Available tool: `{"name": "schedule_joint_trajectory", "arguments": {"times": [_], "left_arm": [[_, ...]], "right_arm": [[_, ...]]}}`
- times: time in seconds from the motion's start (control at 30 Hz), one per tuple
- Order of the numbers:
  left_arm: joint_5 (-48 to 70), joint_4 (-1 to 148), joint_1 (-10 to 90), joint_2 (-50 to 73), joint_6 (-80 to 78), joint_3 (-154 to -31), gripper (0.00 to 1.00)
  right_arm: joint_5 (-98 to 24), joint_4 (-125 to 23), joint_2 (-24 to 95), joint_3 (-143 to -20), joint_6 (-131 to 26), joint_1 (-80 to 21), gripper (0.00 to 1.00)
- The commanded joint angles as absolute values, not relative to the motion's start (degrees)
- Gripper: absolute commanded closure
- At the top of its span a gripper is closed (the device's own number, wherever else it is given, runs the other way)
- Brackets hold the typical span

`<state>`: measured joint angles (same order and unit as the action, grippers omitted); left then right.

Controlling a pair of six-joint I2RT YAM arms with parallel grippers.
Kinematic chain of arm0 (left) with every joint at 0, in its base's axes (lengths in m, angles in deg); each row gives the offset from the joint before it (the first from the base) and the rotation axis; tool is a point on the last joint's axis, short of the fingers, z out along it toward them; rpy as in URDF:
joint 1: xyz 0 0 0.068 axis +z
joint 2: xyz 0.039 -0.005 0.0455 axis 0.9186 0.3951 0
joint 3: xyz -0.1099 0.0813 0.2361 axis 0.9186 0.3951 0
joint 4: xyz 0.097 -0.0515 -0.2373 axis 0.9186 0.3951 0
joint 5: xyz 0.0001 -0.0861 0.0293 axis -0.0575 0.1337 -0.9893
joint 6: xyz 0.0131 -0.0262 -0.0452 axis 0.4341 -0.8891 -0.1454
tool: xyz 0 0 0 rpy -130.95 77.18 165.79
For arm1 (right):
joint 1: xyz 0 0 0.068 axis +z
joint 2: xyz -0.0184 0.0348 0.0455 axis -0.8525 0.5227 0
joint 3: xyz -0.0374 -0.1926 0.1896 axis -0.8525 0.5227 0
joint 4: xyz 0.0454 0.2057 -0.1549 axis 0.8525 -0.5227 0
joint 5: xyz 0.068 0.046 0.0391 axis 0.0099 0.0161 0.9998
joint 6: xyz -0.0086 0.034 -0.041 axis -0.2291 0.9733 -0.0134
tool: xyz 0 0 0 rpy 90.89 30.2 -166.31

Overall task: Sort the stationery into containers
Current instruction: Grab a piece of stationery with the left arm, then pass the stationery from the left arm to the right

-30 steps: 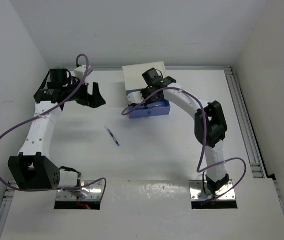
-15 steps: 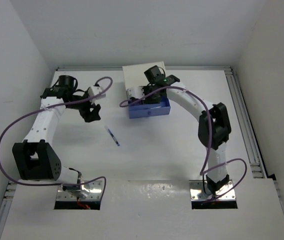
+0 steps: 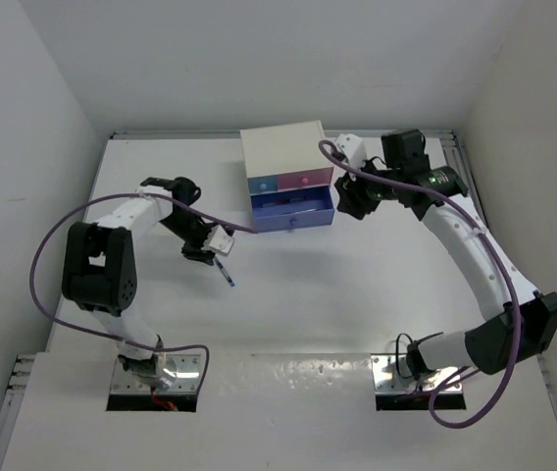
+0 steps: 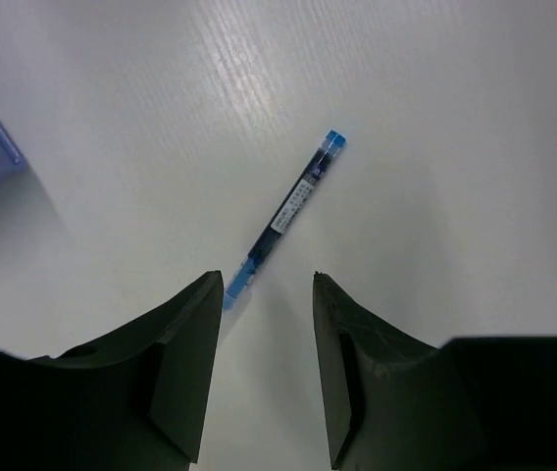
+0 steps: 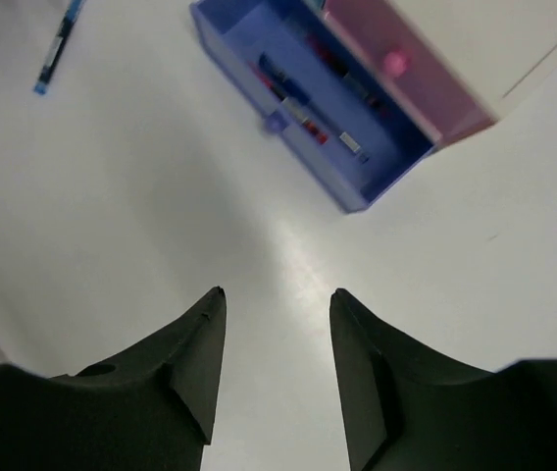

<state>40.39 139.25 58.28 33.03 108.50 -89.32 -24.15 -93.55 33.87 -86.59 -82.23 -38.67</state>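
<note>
Left gripper has dropped over the blue pen, jaws half-spread and empty. Right gripper, parted and empty, has backed off the open periwinkle drawer.

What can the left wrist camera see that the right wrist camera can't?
Only the left wrist view shows the left claw, open, its tips by one end of the blue pen. Only the right wrist view shows the right claw, also open, the pink drawer, and pens inside the pulled-out wide blue drawer. Both show the blue pen lying on the white table.
</note>
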Motion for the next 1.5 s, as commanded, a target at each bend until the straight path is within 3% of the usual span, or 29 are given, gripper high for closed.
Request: {"name": "schedule_joint_trajectory", "arguments": {"times": [0.0,0.2,0.57,0.67,0.83,1.03,1.23,1.47], "left_arm": [[39.29,137.52,55.84,34.99,115.62,-90.36,0.52],[35.68,138.92,54.51,45.44,116.85,-96.06,0.52],[26.20,133.30,52.75,48.54,117.29,-93.98,0.57],[22.69,130.14,52.49,47.66,117.29,-90.90,0.64],[23.01,126.09,52.31,46.69,115.27,-87.21,0.91],[28.36,119.77,50.21,32.94,111.86,-80.96,1.00],[33.21,115.90,43.36,14.47,105.34,-80.87,1.00],[33.92,114.05,33.78,4.25,104.11,-80.43,1.00]], "right_arm": [[-17.00,-94.60,32.16,-82.49,-70.39,-41.34,0.53],[-13.20,-97.14,30.83,-82.48,-67.47,-46.53,0.51],[-11.71,-99.78,33.47,-85.47,-68.43,-47.76,0.50],[-11.18,-99.96,33.73,-85.56,-68.35,-47.76,0.50],[-8.90,-98.30,33.82,-85.03,-64.59,-46.80,0.50],[-2.05,-92.58,36.28,-84.59,-53.17,-43.20,0.50],[5.34,-91.17,41.37,-87.05,-47.52,-37.06,0.48],[6.40,-89.59,47.17,-92.32,-43.66,-30.54,0.39]]}}
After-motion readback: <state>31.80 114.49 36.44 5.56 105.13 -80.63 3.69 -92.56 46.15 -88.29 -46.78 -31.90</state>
